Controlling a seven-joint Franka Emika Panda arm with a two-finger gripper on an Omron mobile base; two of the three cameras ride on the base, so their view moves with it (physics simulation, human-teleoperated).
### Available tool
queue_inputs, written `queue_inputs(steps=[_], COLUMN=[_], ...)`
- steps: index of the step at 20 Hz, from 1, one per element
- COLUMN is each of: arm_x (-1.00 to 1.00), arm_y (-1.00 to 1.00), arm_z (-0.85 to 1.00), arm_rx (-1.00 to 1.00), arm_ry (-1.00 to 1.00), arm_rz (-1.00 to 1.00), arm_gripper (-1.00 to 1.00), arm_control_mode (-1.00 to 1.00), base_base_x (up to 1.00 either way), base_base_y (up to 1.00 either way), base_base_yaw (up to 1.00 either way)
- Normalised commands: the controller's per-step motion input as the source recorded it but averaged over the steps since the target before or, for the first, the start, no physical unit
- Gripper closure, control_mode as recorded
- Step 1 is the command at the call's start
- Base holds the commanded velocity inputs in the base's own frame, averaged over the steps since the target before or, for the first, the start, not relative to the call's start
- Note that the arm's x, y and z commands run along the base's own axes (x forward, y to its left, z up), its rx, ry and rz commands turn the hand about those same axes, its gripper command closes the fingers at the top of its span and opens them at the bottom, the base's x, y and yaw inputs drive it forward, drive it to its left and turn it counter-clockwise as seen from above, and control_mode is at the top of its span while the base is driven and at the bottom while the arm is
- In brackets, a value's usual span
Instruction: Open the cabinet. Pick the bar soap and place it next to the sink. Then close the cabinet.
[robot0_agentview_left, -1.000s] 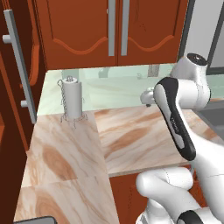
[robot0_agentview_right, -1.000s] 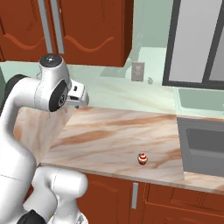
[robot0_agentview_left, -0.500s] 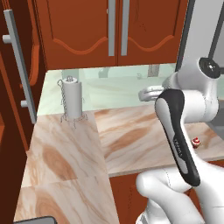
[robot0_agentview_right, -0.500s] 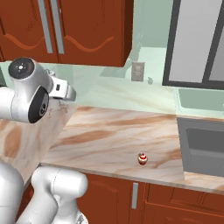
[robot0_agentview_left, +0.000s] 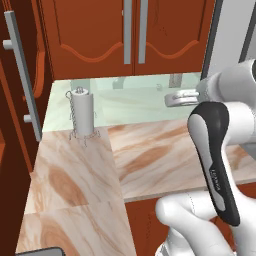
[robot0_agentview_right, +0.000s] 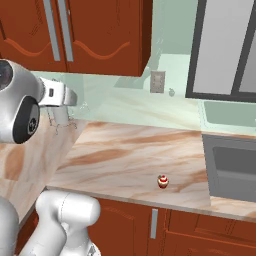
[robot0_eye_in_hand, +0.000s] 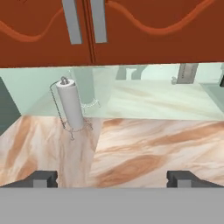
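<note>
The cabinet (robot0_eye_in_hand: 131, 35) hangs above the counter with both doors shut, its two grey bar handles (robot0_eye_in_hand: 99, 21) side by side at the middle seam. It also shows in the left base view as the cabinet (robot0_agentview_left: 100, 40) and in the right base view as the cabinet (robot0_agentview_right: 100, 35). My gripper (robot0_eye_in_hand: 112, 179) is open with nothing between its wide-set fingertips (robot0_eye_in_hand: 43, 178). It hovers over the marbled counter, below and in front of the doors. The sink (robot0_agentview_right: 225, 160) lies at the counter's right end. The bar soap is hidden.
A paper-towel holder (robot0_eye_in_hand: 72, 107) stands at the back of the counter near the corner. A small red-and-white cupcake-like item (robot0_agentview_right: 162, 181) sits near the front edge, left of the sink. A tall dark unit with a large grey handle (robot0_agentview_left: 22, 75) rises on the left.
The arm has swung back and up, moving the elbow toward the frame edges. The hand now faces the cabinet doors. The gripper stays open, and the doors stay shut.
</note>
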Motion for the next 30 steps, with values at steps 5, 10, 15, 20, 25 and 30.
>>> queue_inputs(steps=[5,10,15,20,25,30], arm_x=[-0.41,-0.16,-0.04,0.04,0.16,0.19], arm_y=[0.12,0.07,0.11,0.2,0.11,0.0], arm_z=[0.53,0.32,0.32,0.06,0.0,0.0], arm_rx=[0.0,0.0,-0.01,0.0,0.0,0.0], arm_ry=[0.0,0.0,0.0,-0.05,-0.19,-0.18], arm_rz=[0.0,0.0,0.0,-0.01,-0.06,-0.09], arm_gripper=[-1.0,-1.0,-1.0,-1.0,-1.0,-1.0], arm_control_mode=[-1.0,-1.0,-1.0,-1.0,-1.0,-1.0], base_base_x=[0.0,0.0,0.0,0.0,0.0,0.0], base_base_y=[0.0,0.0,0.0,0.0,0.0,0.0], base_base_yaw=[0.0,0.0,0.0,0.0,0.0,0.0])
